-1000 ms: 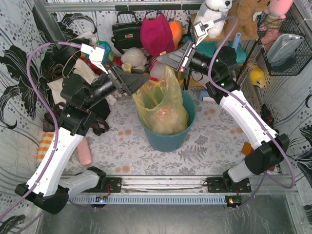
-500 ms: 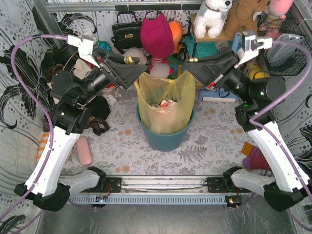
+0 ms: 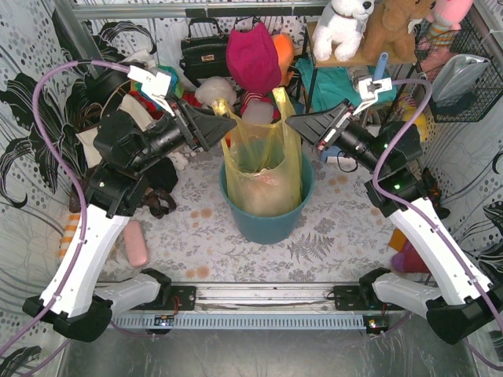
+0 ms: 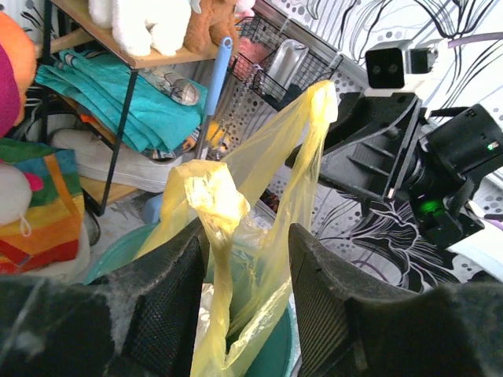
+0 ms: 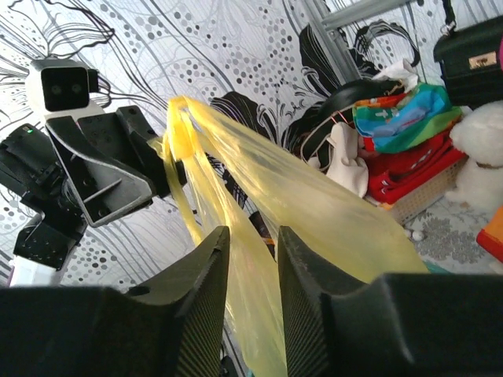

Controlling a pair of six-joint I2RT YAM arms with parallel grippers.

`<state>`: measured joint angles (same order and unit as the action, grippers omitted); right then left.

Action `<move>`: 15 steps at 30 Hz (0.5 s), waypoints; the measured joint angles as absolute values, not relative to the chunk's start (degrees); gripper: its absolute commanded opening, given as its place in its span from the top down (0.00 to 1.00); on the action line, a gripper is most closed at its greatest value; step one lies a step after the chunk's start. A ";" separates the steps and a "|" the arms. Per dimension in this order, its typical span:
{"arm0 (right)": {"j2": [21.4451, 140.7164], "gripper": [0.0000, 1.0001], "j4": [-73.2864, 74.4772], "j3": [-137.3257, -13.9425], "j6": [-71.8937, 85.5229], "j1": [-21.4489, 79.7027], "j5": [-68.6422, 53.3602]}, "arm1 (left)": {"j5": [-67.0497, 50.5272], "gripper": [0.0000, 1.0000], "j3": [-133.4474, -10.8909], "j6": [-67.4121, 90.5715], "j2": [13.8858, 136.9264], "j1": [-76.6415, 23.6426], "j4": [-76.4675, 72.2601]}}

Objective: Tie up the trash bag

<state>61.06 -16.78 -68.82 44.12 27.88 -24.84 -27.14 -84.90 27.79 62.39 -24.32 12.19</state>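
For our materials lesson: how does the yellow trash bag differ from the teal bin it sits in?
The trash bag is thin, translucent and crumpled; the bin is rigid and opaque. The bag's handles rise above the bin's rim. The left gripper and right gripper are at the bag, not the bin. Both are open-topped.

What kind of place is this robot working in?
Probably a robot test cell dressed up as a cluttered room: patterned walls on a metal frame, plush toys on a shelf, and a bin holding a trash bag.

Even bright light; close fingers (image 4: 165,310) softly blurred.
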 measured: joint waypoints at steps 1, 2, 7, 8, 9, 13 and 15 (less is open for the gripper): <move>61.36 0.66 -16.69 -69.49 44.03 27.88 -24.91 | -26.74 0.46 -85.58 27.16 62.35 -24.32 13.10; 61.78 0.66 -16.69 -70.37 44.01 27.88 -25.19 | -26.39 0.46 -86.15 26.65 62.26 -24.32 13.82; 64.58 0.64 -16.80 -75.22 43.86 27.88 -27.03 | -24.99 0.46 -88.55 25.02 62.04 -24.32 16.08; 65.21 0.64 -16.95 -76.07 43.88 27.88 -27.51 | -24.75 0.46 -88.90 24.88 62.04 -24.32 16.36; 65.91 0.64 -17.21 -76.88 43.99 27.88 -28.12 | -24.38 0.47 -89.34 24.77 62.08 -24.32 16.71; 68.66 0.64 -18.57 -79.22 45.17 27.88 -30.02 | -23.33 0.51 -91.72 24.64 63.13 -24.32 17.56; 69.95 0.66 -19.09 -80.03 45.87 27.88 -30.72 | -22.92 0.54 -93.17 24.56 64.07 -24.32 17.65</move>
